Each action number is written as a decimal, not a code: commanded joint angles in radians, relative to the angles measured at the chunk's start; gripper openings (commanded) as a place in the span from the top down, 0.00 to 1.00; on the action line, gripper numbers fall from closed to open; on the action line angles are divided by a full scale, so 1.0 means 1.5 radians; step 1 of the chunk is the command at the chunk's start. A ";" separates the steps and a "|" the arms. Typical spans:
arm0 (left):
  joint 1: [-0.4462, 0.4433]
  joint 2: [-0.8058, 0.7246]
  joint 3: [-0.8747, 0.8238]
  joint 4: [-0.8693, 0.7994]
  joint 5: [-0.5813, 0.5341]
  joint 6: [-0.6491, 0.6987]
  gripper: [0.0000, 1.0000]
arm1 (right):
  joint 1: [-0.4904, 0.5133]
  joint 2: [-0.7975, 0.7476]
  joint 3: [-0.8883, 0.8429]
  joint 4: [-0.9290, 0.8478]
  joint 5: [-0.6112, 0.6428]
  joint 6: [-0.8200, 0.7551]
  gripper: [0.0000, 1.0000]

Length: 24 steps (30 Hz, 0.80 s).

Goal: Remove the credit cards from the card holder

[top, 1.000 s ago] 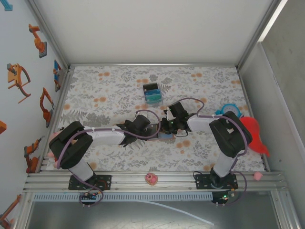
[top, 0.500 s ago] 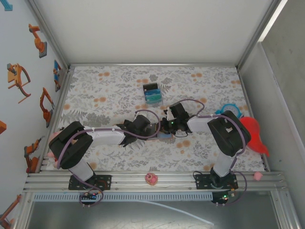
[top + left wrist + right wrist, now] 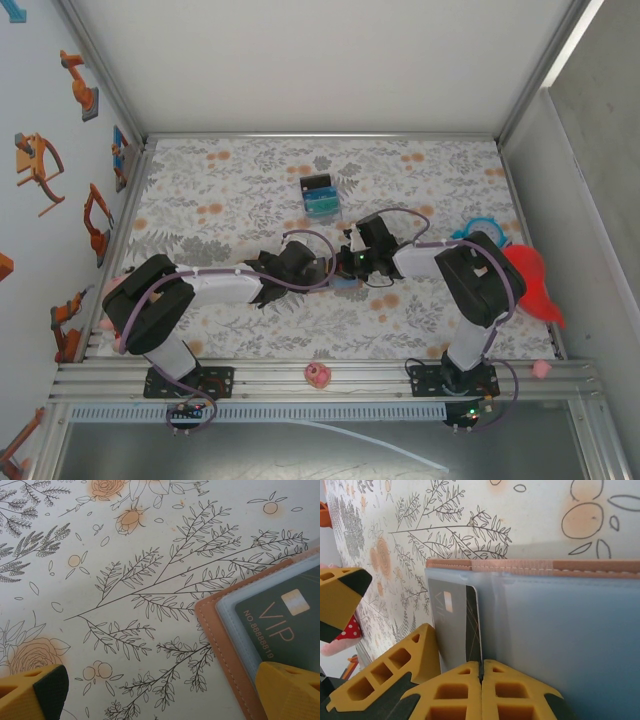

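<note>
The tan-brown card holder (image 3: 350,284) lies open on the floral cloth, under both gripper heads at mid table. In the left wrist view its brown stitched edge (image 3: 220,625) frames a clear pocket holding a dark credit card (image 3: 285,620) marked VIP. My left gripper (image 3: 162,690) is open wide, one yellow finger (image 3: 290,690) over the card holder's corner and the other on bare cloth. My right gripper (image 3: 481,667) is shut, pinching the edge of the dark credit card (image 3: 452,625), which stands against the blue-grey lining (image 3: 560,630).
A small black box (image 3: 320,197) with blue and teal contents sits behind the grippers. A teal ring (image 3: 480,228) and a red object (image 3: 535,285) lie at the right edge. A pink toy (image 3: 318,375) rests on the front rail.
My right gripper's fingers have closed the last small gap onto the card's edge. Both arms have stayed almost in place.
</note>
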 commanded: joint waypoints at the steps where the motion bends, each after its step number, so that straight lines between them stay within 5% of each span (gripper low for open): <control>1: -0.007 -0.002 0.001 -0.043 0.019 -0.002 0.03 | 0.007 -0.031 -0.007 -0.033 0.019 -0.032 1.00; 24: 0.005 -0.025 0.011 -0.028 0.004 0.068 0.03 | -0.018 -0.062 0.033 -0.159 0.076 -0.104 1.00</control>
